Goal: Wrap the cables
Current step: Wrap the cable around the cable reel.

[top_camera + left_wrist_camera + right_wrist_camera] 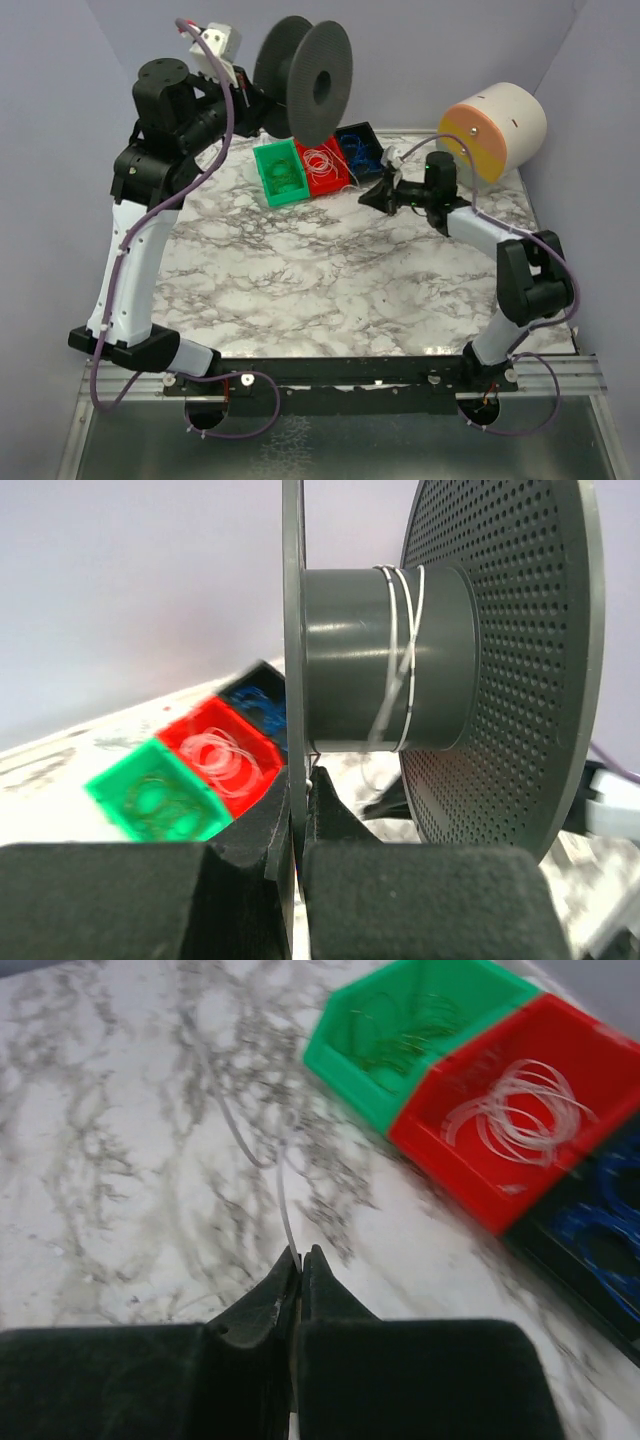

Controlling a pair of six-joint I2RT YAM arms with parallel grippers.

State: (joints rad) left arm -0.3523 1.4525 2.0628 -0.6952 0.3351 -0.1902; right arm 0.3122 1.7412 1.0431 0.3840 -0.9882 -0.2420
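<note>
My left gripper [298,792] is shut on one flange of the dark grey spool [305,88] and holds it raised at the back of the table. A few turns of whitish cable [405,650] lie round the spool's hub. My right gripper [300,1256] is shut on a thin whitish cable [284,1200] low over the marble table [300,270], just right of the bins; it also shows in the top view [368,197]. Whitish coils [515,1110] lie in the red bin [322,168]. Green coils [400,1030] lie in the green bin [279,172], and blue ones [600,1222] in the black bin [360,148].
A large cream and orange cylinder [495,128] lies at the back right, close behind the right arm. The three bins stand in a row at the back middle, under the spool. Purple walls enclose the table on three sides.
</note>
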